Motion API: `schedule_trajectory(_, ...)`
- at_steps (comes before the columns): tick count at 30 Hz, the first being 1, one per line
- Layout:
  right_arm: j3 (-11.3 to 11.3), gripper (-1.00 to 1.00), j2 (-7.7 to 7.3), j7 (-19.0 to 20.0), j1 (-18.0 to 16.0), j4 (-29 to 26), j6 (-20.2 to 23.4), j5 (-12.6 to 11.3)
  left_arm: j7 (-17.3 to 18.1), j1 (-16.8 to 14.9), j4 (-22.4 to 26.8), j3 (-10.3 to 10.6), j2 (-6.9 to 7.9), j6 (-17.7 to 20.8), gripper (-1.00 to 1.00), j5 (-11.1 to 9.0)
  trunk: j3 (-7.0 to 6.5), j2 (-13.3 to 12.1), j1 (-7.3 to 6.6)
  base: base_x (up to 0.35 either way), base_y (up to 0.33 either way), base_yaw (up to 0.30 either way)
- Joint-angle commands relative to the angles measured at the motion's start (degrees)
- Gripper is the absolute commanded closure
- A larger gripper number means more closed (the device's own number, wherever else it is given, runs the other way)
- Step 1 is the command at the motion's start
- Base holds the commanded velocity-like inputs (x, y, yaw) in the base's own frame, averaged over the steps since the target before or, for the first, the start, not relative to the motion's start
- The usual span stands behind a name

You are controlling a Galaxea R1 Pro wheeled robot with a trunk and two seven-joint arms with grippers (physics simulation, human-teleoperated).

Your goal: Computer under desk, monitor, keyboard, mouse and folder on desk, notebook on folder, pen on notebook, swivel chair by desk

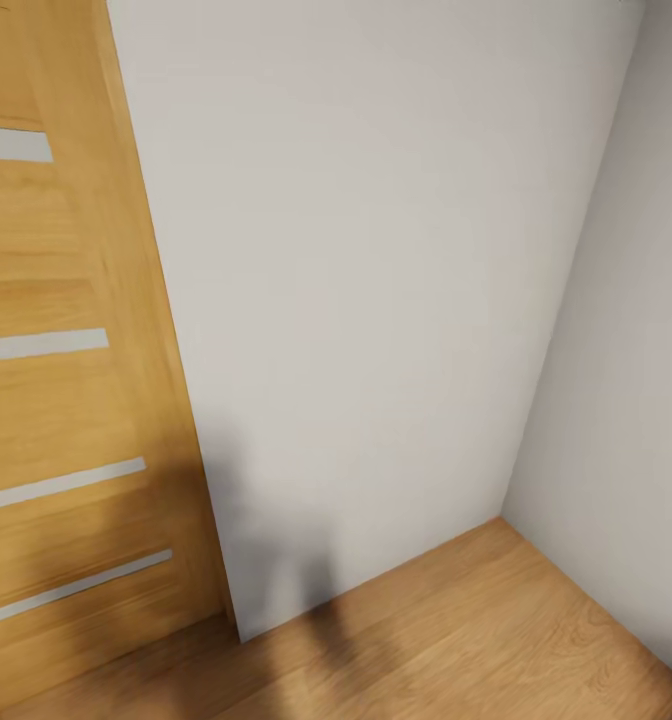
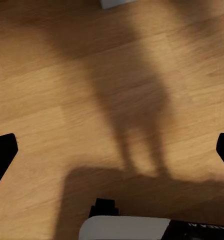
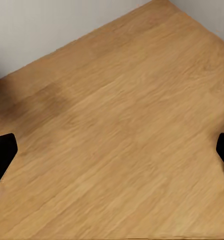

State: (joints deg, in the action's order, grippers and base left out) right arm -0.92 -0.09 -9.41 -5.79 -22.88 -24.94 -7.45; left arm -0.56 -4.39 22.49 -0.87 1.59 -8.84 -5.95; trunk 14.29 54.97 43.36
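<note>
Oak plank floor (image 1: 456, 640) runs along the near edge of the head view and meets two pale grey walls (image 1: 376, 300) in a corner at the far right. An oak door (image 1: 66, 380) with pale horizontal strips stands at the left, just beside the wall's edge. A soft shadow lies on the floor and climbs the lower wall between door and corner.

Both wrist views look down on bare planks. The left claw (image 2: 112, 150) has its dark fingertips (image 2: 3, 150) at opposite edges of its picture, so it stands wide with nothing between them; a white and black part of the robot's own body sits at the near edge of that view. The right claw (image 3: 112, 150) is likewise wide and holds nothing, hanging over floor near the wall foot.

No table, chair, folder, keyboard or other task thing appears here, so their whereabouts cannot be told from this spot; the robot faces a room corner.

As I judge it, the step in hand is travel, not grasping. Doing it well likely means turning the base away from this corner, keeping clear of the door and walls, holding both arms tucked and the claws wide, and sweeping the head until the table and swivel chair come into sight before approaching.
</note>
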Motion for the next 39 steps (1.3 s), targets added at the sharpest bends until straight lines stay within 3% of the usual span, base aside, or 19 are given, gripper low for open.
schedule_trajectory(1, 0.09, -1.0, -0.09, 0.03, -0.35, 0.72, -0.41, -3.19, -0.06, -0.22, -0.65, -0.46, 0.17, -1.19, -1.0, -0.63, -0.11, -0.37, -0.22, 0.0, 0.0, 0.0)
schedule_trajectory(3, 0.06, -1.0, -0.24, -0.02, -0.67, 1.94, -1.99, -7.41, -0.06, -0.42, -2.94, -2.73, 0.32, -4.32, -1.0, -0.66, -0.47, -1.17, -0.66, 0.0, 0.0, 0.0)
schedule_trajectory(5, 0.05, -1.0, -0.28, -0.01, -0.75, 2.43, -3.75, -8.74, -0.06, -0.47, -4.22, -4.05, 0.36, -5.98, -1.0, -0.65, -0.83, -1.97, -1.1, 0.0, 0.0, 0.0)
schedule_trajectory(9, 0.18, -1.0, -0.16, 0.13, -0.86, 4.92, -11.38, -10.59, -0.04, -0.53, -6.02, -6.65, 0.31, -10.06, -1.0, -0.75, -1.55, -3.58, -1.98, 0.0, 0.0, 0.0)
schedule_trajectory(11, 0.24, -1.0, -0.08, 0.17, -0.88, 5.96, -13.08, -10.75, -0.05, -0.53, -6.25, -7.13, 0.33, -10.72, -1.0, -1.25, -1.91, -4.38, -2.42, 0.0, 0.0, 0.0)
schedule_trajectory(14, 0.29, -1.0, -0.02, 0.19, -0.89, 6.87, -14.4, -10.86, 0.05, -0.53, -6.43, -7.93, 0.34, -11.44, -1.0, -4.09, -2.45, -5.58, -3.08, 0.0, 0.0, 0.039)
schedule_trajectory(17, 0.36, -1.0, -0.02, 0.19, -0.89, 7.14, -14.67, -10.86, 0.12, -0.55, -6.53, -8.17, 0.36, -14.9, -1.0, -5.38, -2.6, -5.98, -3.3, 0.0, 0.0, 0.198)
schedule_trajectory(19, 0.38, -1.0, -0.1, 0.19, -0.94, 7.2, -14.68, -10.84, 0.32, -0.55, -7.07, -8.12, 0.42, -18.25, -1.0, -5.57, -2.55, -5.98, -3.3, 0.0, 0.0, 0.241)
schedule_trajectory(23, 0.42, -1.0, -0.2, 0.23, -0.97, 7.21, -14.74, -10.82, 0.43, -0.54, -11.05, -8.03, 0.62, -21.37, -1.0, -5.56, -2.41, -5.98, -3.3, 0.0, 0.0, 0.253)
schedule_trajectory(28, 0.54, -1.0, -0.35, 0.26, -0.98, 7.3, -14.79, -10.68, 0.46, -0.56, -13.48, -7.81, 0.44, -22.5, -1.0, -5.48, -2.19, -5.98, -3.3, 0.0, 0.0, 0.243)
schedule_trajectory(39, 0.43, -1.0, -0.29, 0.2, -0.98, 7.31, -15.28, -10.86, 0.36, -0.59, -13.95, -7.82, 0.68, -22.79, -1.0, -5.55, -1.64, -5.98, -3.3, 0.0, 0.0, 0.237)
